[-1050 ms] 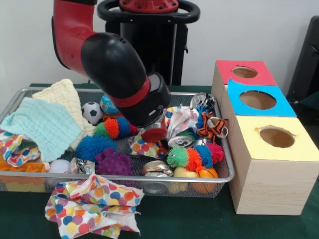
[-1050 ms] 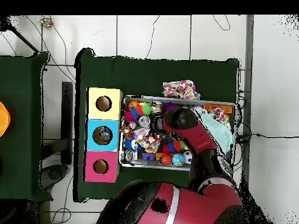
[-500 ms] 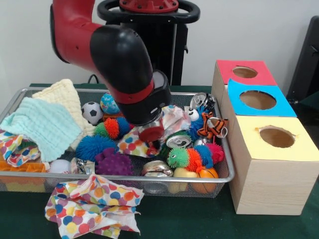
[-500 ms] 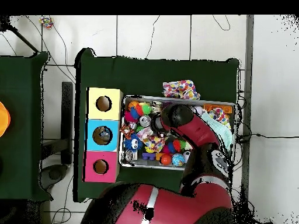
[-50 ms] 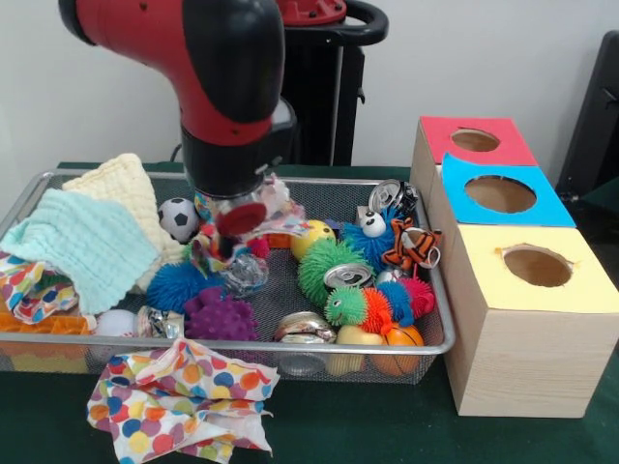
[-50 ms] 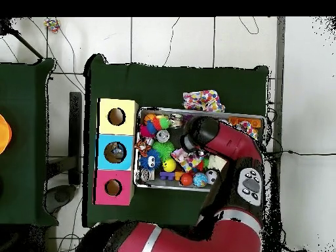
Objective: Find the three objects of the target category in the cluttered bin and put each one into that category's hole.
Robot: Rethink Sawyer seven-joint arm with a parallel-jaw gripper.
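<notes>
My gripper hangs over the left middle of the wire bin, shut on a polka-dot cloth that dangles from it onto the toys. From overhead the same cloth shows just under the arm's end. Where it lay, a green spiky ball and a yellow ball are uncovered. Crushed cans lie at the middle, the back right and the front. Three boxes with round holes stand right of the bin: red, blue and yellow.
A mint cloth and a cream cloth fill the bin's left end. Blue and purple spiky balls, a soccer ball and a tiger toy lie among the clutter. Another polka-dot cloth lies on the table before the bin.
The arm has risen and swung left in the front view, pulling the polka-dot cloth up partly off the pile. The green spiky ball and yellow ball beneath it now show.
</notes>
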